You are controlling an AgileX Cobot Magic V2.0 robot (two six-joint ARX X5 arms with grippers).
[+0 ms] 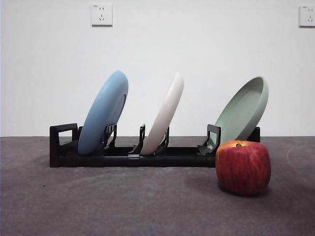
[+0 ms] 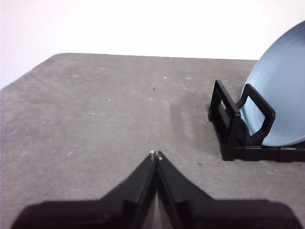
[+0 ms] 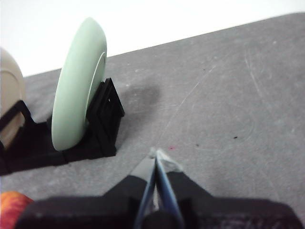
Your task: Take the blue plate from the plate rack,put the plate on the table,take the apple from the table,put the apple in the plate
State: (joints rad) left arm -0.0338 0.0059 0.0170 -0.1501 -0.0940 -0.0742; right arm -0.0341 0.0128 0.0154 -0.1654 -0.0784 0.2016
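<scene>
The blue plate (image 1: 103, 114) stands tilted in the left slot of the black plate rack (image 1: 123, 156); it also shows in the left wrist view (image 2: 281, 95) with the rack's end handle (image 2: 228, 119). The red apple (image 1: 243, 166) sits on the dark grey table (image 1: 123, 201) in front of the rack's right end; a sliver of it shows in the right wrist view (image 3: 12, 210). My left gripper (image 2: 156, 154) is shut and empty, above the table off the rack's handle end. My right gripper (image 3: 158, 153) is shut and empty, near the rack's other end.
A cream-white plate (image 1: 165, 115) stands in the rack's middle slot and a sage-green plate (image 1: 243, 109) in its right slot, also seen in the right wrist view (image 3: 76, 112). A white wall with two sockets (image 1: 101, 14) stands behind the table.
</scene>
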